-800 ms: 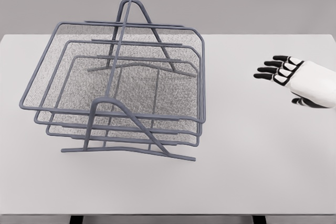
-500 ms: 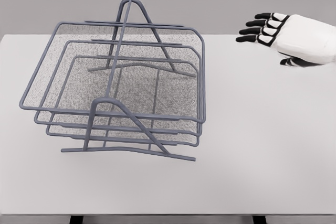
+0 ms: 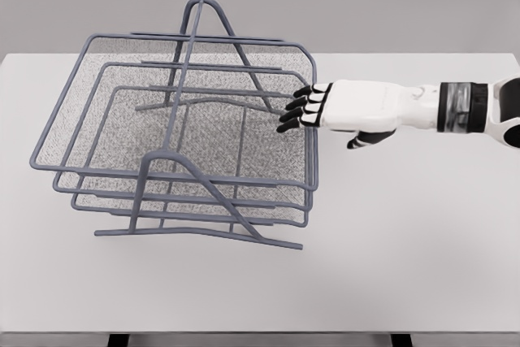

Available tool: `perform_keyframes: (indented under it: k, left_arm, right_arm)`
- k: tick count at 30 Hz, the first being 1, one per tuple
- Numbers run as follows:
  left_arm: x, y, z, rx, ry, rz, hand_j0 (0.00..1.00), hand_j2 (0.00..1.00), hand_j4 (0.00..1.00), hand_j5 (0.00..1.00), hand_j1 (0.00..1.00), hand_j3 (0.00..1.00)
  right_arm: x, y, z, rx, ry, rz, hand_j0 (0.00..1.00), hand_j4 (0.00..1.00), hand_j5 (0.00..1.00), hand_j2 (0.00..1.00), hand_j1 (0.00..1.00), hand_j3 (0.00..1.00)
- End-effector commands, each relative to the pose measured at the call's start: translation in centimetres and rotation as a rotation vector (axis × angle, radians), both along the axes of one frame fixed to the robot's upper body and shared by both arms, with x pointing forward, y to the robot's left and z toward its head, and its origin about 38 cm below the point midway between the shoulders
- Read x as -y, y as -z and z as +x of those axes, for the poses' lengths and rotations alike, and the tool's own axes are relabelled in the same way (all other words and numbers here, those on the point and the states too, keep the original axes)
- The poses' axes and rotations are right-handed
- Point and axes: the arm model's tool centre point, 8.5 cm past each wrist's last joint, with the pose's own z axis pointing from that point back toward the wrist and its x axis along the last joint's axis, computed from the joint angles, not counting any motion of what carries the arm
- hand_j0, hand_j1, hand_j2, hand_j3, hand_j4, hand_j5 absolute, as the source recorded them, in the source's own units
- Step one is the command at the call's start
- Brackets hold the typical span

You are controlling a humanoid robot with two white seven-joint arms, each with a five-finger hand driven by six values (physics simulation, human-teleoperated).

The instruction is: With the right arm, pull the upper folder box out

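- Grey wire-mesh three-tier tray rack [image 3: 183,148] stands on the left half of the white table [image 3: 406,241].
- Upper mesh tray [image 3: 122,79] sits in the rack, top tier.
- White right hand with black fingertips [image 3: 337,109] reaches in from the right, fingers [image 3: 294,111] loosely extended, holding nothing, at the upper tray's right rim; contact unclear.

A white tabletop [image 3: 406,233] fills most of the frame, its far edge running straight across the upper part and its near edge along the bottom. Behind it stands a plain grey wall [image 3: 366,2]. Under the near edge, two small dark shapes show at the bottom, possibly legs [image 3: 118,340], too cropped to tell.
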Motion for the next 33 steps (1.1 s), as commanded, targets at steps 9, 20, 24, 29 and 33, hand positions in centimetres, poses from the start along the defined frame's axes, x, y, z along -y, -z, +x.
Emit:
perform_keyframes:
  k: [9, 20, 24, 29, 33]
  left_arm:
    - [0.0, 0.0, 0.0, -0.001, 0.000, 0.000, 1.00, 1.00, 1.00, 1.00, 1.00, 1.00]
    - [0.0, 0.0, 0.0, -0.001, 0.000, 0.000, 1.00, 1.00, 1.00, 1.00, 1.00, 1.00]
    - [0.0, 0.0, 0.0, -0.001, 0.000, 0.000, 1.00, 1.00, 1.00, 1.00, 1.00, 1.00]
    - [0.0, 0.0, 0.0, -0.001, 0.000, 0.000, 1.00, 1.00, 1.00, 1.00, 1.00, 1.00]
    - [0.0, 0.0, 0.0, -0.001, 0.000, 0.000, 1.00, 1.00, 1.00, 1.00, 1.00, 1.00]
  right_arm:
    - [2.7, 1.2, -0.6, 0.012, 0.017, -0.117, 1.00, 1.00, 1.00, 1.00, 1.00, 1.00]
    - [6.0, 0.3, -1.5, 0.022, 0.071, -0.171, 1.00, 1.00, 1.00, 1.00, 1.00, 1.00]
    - [6.7, 0.4, -1.6, 0.016, 0.086, -0.183, 1.00, 1.00, 1.00, 1.00, 1.00, 1.00]
    - [8.1, 0.4, -1.9, 0.012, 0.113, -0.204, 1.00, 1.00, 1.00, 1.00, 1.00, 1.00]
    - [9.2, 0.5, -2.1, 0.005, 0.136, -0.221, 1.00, 1.00, 1.00, 1.00, 1.00, 1.00]
